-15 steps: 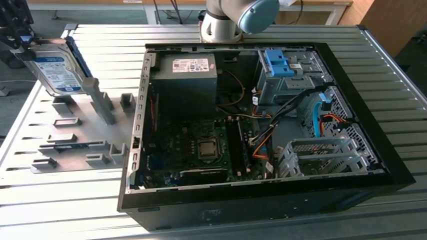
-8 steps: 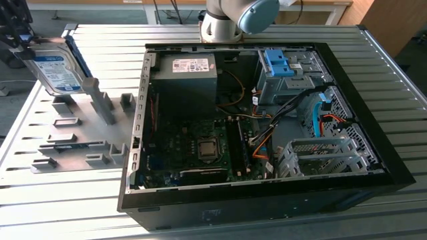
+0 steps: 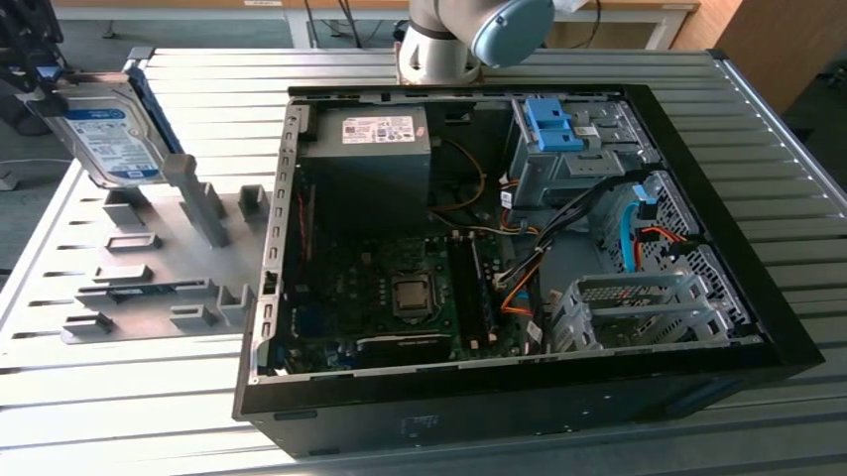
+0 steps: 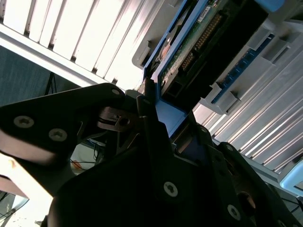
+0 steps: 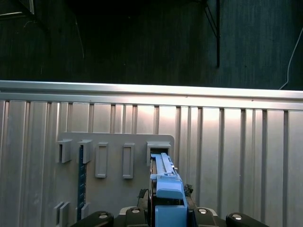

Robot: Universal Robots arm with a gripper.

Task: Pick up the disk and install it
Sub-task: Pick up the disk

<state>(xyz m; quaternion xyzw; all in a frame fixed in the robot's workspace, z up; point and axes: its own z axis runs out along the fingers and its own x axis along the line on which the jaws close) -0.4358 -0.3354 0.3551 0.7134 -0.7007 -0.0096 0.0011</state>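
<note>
In the exterior view the disk [image 3: 117, 134], a silver drive with a white-and-blue label in a blue caddy, stands on edge, tilted, at the view's far left. It is above the grey fixture plate [image 3: 146, 273]. My dark gripper [image 3: 54, 84] is at its upper end, shut on it. In the second wrist view the fingers [image 4: 152, 124] clamp the caddy's blue edge, and the disk's green circuit board [image 4: 189, 45] faces the camera. The first wrist view looks along the caddy edge [image 5: 165, 182], which sits in the gripper [image 5: 166, 210] over a slot of the plate [image 5: 113, 189].
An open computer case [image 3: 530, 258] lies on the slatted metal table [image 3: 119, 407]. At its back is a grey drive bay with a fixed blue bracket [image 3: 553, 124]. A metal cage [image 3: 636, 307] sits at the front right. The arm's base [image 3: 443, 45] stands behind the case.
</note>
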